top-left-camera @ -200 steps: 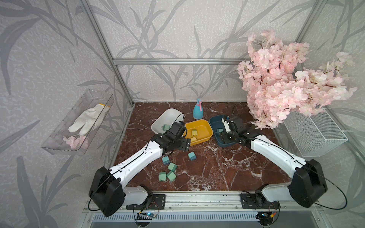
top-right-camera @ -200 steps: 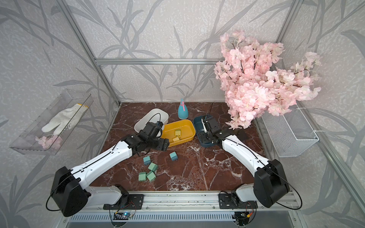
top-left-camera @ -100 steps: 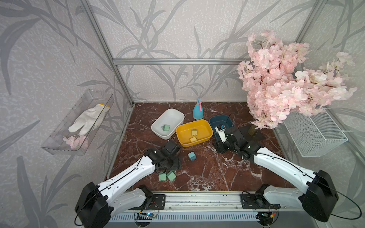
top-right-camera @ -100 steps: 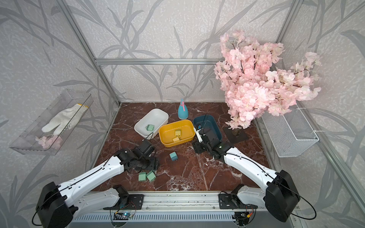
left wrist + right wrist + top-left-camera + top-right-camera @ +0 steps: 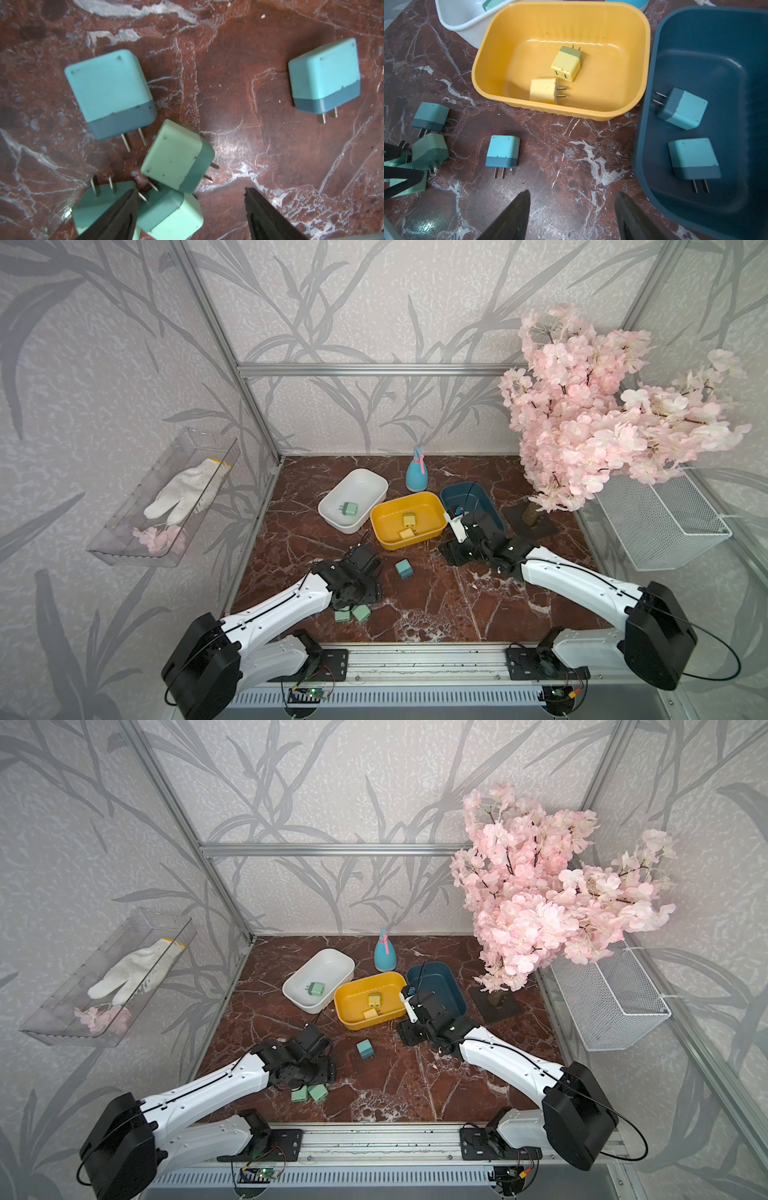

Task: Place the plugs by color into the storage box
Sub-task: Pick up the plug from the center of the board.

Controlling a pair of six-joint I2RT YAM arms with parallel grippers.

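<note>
A polished surface of dark red marble with white veins carries three smooth plastic bins. Each is a rounded rectangle with sloping walls. They sit side by side in a row: a white bin, a yellow bin and a dark blue bin.

The plugs are small matte cubes with rounded corners, scuffed and speckled. Each has a pale body, a darker band at one end and two short flat metal prongs. Ten show in all.

- One mint green plug lies in the white bin.
- Two yellow plugs lie in the yellow bin, one showing two slots on its end face.
- Two teal blue plugs lie in the dark blue bin.
- Five lie loose on the marble. Two are teal blue: one is just beside a cluster and one is well apart from it. The other three are mint green, bunched closely together.

The left pincer hangs low over that cluster with its two dark tapered fingers apart. One finger passes in front of two mint plugs, and nothing is clamped. The right pincer hangs over bare marble in front of the yellow and dark blue bins, with its fingers apart and nothing between them.

A light blue spray bottle with a pink trigger stands upright behind the bins.
</note>
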